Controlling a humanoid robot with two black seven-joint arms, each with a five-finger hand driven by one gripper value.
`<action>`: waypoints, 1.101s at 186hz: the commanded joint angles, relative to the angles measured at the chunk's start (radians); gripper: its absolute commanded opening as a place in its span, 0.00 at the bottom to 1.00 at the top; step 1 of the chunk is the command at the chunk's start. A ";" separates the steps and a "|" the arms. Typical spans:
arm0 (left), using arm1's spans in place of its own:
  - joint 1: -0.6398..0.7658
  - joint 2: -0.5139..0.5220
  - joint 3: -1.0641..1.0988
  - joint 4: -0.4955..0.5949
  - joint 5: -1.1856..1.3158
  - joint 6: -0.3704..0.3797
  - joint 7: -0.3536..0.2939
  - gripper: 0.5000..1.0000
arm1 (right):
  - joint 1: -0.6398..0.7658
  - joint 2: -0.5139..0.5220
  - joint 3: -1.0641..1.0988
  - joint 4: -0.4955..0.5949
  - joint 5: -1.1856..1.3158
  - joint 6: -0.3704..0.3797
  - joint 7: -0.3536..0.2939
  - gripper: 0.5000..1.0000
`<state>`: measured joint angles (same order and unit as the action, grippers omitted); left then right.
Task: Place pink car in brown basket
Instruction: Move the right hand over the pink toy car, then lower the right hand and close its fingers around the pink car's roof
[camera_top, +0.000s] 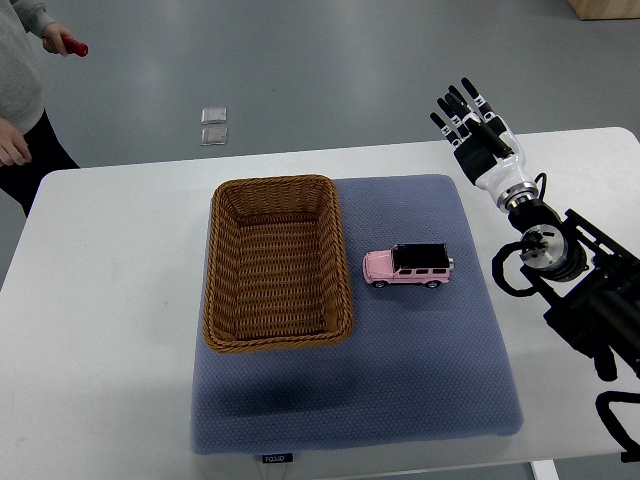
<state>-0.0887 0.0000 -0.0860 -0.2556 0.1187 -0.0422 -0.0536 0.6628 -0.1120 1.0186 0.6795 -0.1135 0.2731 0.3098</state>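
1. Right robot hand (470, 125) sits in the upper right of the frame, its black-tipped fingers (452, 103) extended and slightly spread, holding nothing; its arm enters from the right edge, dark and jointed, with cables looping near the wrist.
2. Brown basket (222, 260) lies left of centre, a rectangular woven wicker tray with sloping walls and a braided rim; nothing shows inside it but its own weave.
3. Pink car (408, 267) stands on its wheels just right of centre, well apart from the robot hand and near the basket's right rim without touching it; it is a boxy toy with a black roof, its long side running left to right.
4. Both rest on a blue-grey padded mat (420, 380) with a dotted texture, which covers the middle of the white worktop (110, 300).
5. Bare mat lies between car and basket, with more below them towards the bottom of the frame.
6. A person (20, 90) stands at the upper left edge, holding a small red object (76, 46).
7. Two small clear squares (214, 124) lie on the grey floor above the worktop.
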 joint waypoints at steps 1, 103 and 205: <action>0.000 0.000 0.000 -0.001 -0.001 0.001 0.000 1.00 | 0.001 0.000 0.000 0.000 0.000 0.000 -0.001 0.83; -0.016 0.000 0.000 -0.001 0.001 0.005 -0.003 1.00 | 0.149 -0.133 -0.299 0.020 -0.449 0.071 -0.069 0.83; -0.017 0.000 0.000 -0.001 0.001 -0.002 0.000 1.00 | 0.475 -0.440 -0.963 0.393 -0.788 0.210 -0.229 0.83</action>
<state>-0.1060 0.0000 -0.0859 -0.2571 0.1199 -0.0439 -0.0536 1.1430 -0.5511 0.0701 1.0609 -0.9008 0.4953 0.1097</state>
